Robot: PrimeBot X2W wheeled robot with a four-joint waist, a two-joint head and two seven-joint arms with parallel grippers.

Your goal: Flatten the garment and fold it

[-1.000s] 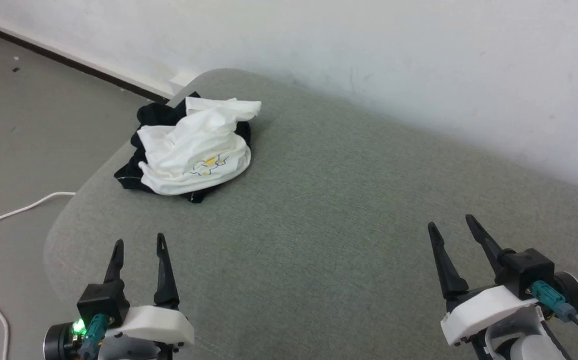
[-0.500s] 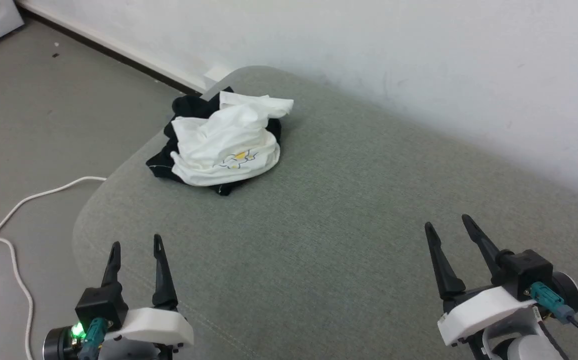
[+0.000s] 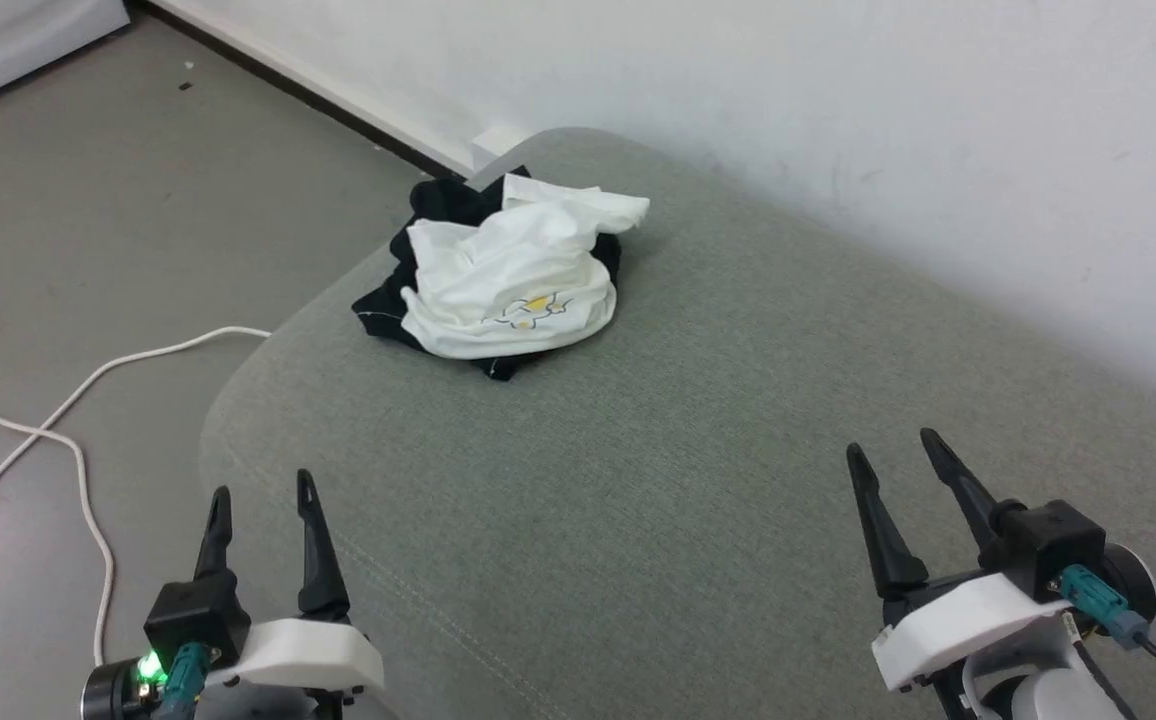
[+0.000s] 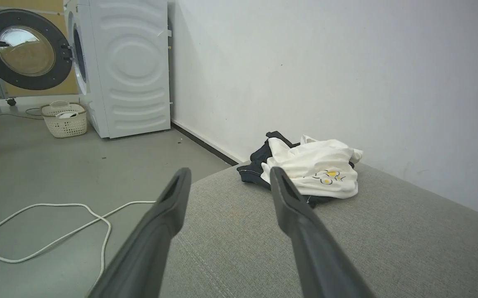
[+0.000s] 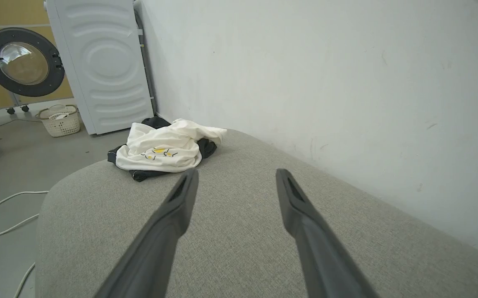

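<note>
A big white wall point(image 3: 838, 100) runs across the back, grey floor point(image 3: 88, 200) lies off to the left, and in front of the robot is the broad grey padded surface point(image 3: 718, 420) with its rounded far-left corner. In the left wrist view a white washing machine point(image 4: 127, 70) stands against the wall, its round door point(image 4: 24, 49) swung open.

And there's the garment point(image 3: 513, 280), bunched in a heap at that far-left corner of the padded surface, close to the wall. It's not flat at all: the white body is crumpled on top, with black cloth poking out underneath at the left and near sides. In the head view the heap's long axis runs from the black edge at lower left up to a white flap at upper right, slanting toward the wall. The small yellow and blue print point(image 3: 533, 310) faces up, on the side toward the robot.

Now the fingers. The left gripper point(image 3: 262, 484) hovers at the near-left edge of the surface, fingers spread, nothing between them. The garment lies well ahead of it and a touch to its right. The right gripper point(image 3: 890, 443) hangs over the near-right part, fingers apart as well, gripping nothing. The heap is well apart from it, far ahead and to its left.

Down on the floor, a pale laundry basket point(image 4: 64, 120) sits beside the machine, and a white cable point(image 3: 78, 420) snakes past the corner.
</note>
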